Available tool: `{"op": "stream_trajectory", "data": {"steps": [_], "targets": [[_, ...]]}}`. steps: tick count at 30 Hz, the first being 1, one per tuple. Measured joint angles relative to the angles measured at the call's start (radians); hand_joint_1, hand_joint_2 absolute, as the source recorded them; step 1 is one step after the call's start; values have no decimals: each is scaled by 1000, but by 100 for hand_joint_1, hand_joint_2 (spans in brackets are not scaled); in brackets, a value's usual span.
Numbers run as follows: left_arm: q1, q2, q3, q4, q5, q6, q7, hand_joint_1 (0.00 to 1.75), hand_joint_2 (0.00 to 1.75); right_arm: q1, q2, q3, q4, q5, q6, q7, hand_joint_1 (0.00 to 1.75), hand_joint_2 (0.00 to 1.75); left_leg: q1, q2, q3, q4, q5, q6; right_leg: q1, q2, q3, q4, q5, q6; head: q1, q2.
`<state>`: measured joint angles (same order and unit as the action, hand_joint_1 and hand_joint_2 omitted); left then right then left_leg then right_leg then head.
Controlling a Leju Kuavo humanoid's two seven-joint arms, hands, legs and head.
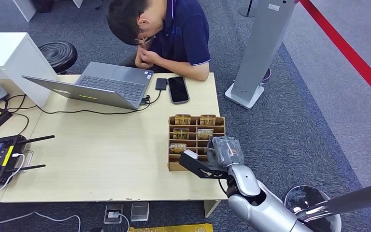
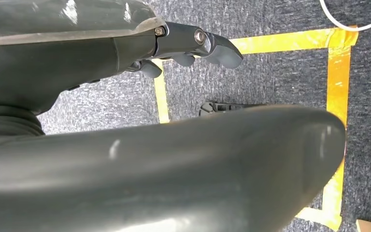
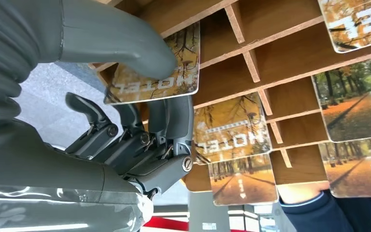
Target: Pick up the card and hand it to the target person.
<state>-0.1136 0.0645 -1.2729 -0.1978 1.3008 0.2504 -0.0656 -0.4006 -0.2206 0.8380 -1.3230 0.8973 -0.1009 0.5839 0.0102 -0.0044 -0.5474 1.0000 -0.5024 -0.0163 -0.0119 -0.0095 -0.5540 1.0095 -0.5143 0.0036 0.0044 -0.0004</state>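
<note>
Pinching a card [image 3: 166,77] between thumb and fingers, the right hand [image 1: 200,164] hovered at the near end of the wooden rack [image 1: 171,145], which stood by the counter's [image 1: 101,154] right edge. More cards [image 1: 182,119] sat in the rack's other slots. A person [image 1: 174,34] leaned over the counter's far edge. The left hand [image 2: 193,46] hung above the floor, fingers curled on nothing.

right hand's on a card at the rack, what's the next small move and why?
Probably lift the card straight out of the rack. In the right wrist view the right hand pinches it, thumb on its face and fingers behind, but its far edge looks still in the slot. The person sits across the table, head down, so the handover comes after.
</note>
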Motion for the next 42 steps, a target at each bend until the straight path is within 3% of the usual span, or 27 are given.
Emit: {"op": "stream_trajectory", "data": {"steps": [1,15,30,36,42], "targets": [[0,0,0,0,-4,0,-2,0,175,0,0,0,0,0,-1,0,175,175,0,0,0,0,0,0,0,0,0,0,0,0,0,0],[0,3,-1,0,-15,18,-16,0,175,-3,-3,-4,-42,-4,0,-3,175,175,0,0,0,0,0,0,0,0,0,0,0,0,0,0],[2,7,0,0,-12,15,-22,0,175,-191,-70,-9,-389,-184,8,-24,175,175,0,0,0,0,0,0,0,0,0,0,0,0,1,0],[-3,7,-1,0,-28,9,-21,0,175,-262,-41,19,-388,-276,-66,-140,175,175,0,0,-1,0,0,0,0,0,0,0,0,0,0,0],[-27,5,-4,0,-49,-7,-9,0,175,-329,56,51,-167,-395,-295,-395,175,175,0,-1,-1,0,1,0,0,-1,0,1,0,0,0,0]]}}
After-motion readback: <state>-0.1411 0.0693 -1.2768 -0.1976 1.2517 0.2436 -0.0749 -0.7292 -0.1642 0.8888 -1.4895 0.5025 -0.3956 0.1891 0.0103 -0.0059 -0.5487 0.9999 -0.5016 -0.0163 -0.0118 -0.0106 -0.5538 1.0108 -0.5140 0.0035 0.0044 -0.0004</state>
